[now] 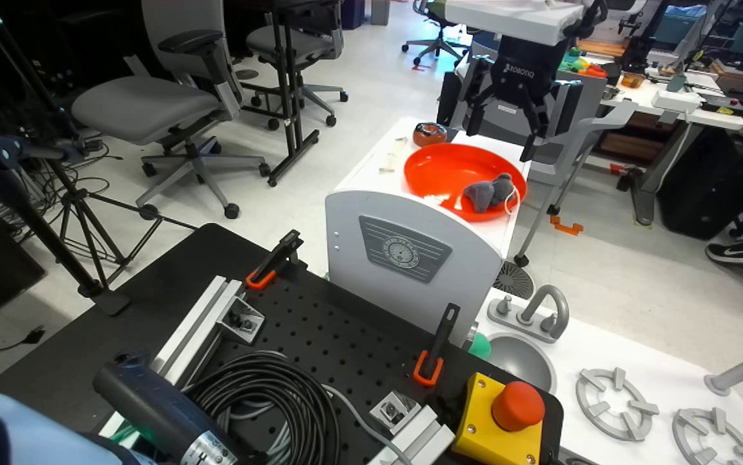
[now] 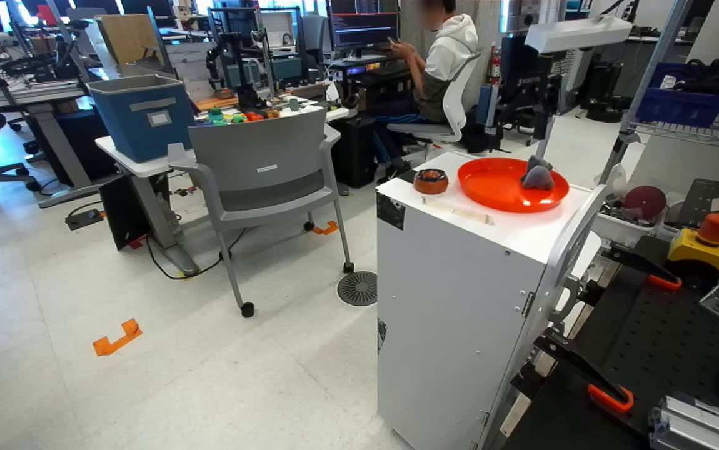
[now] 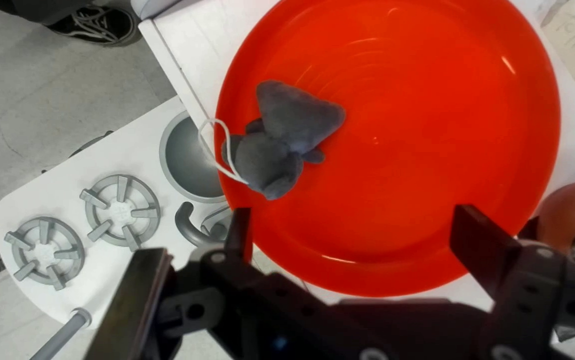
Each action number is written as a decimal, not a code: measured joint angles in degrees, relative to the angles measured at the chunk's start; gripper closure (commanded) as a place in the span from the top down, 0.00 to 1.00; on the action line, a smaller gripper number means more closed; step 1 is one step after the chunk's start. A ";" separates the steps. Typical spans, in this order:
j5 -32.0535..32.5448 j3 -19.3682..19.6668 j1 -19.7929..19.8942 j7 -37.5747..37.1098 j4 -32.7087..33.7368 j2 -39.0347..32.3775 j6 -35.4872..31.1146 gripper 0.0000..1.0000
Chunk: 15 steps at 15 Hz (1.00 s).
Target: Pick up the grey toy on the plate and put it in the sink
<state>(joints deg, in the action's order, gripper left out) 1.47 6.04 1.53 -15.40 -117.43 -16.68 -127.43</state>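
Jaws spread wide, grey plush toy (image 3: 280,142) on the orange plate (image 3: 417,130)

Both fingers (image 3: 482,245) hang above the white worktop (image 2: 534,239), a wide gap between them. In the wrist view the toy lies ahead of that gap, toward the finger nearer the sink (image 3: 192,160) and apart from both fingertips. It rests just inside the plate's rim, its white cord loop (image 3: 228,145) reaching across. On that side the rim comes right up to the worktop's edge; whether it overhangs, I cannot tell. Past the edge, lower down, the sink's round bowl shows, its faucet (image 1: 525,321) beside it. An upright grey panel (image 1: 462,284) borders the worktop near the plate. From the toy, bare plate stretches across to the opposite rim, and a round orange-brown object (image 2: 431,182) stands just outside it.
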 measured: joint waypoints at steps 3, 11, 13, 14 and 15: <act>1.60 0.03 0.00 0.00 -0.04 -0.09 0.00 1.00; 4.12 0.08 0.00 0.00 -0.06 -0.21 0.00 1.00; 4.49 0.09 0.00 0.00 -0.06 -0.22 0.00 1.00; 4.73 0.08 0.00 -0.01 -0.06 -0.24 0.00 1.00; 4.89 0.08 0.00 0.00 -0.06 -0.27 0.00 1.00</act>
<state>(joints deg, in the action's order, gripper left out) 6.36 6.13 1.53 -15.40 -117.49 -16.94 -127.43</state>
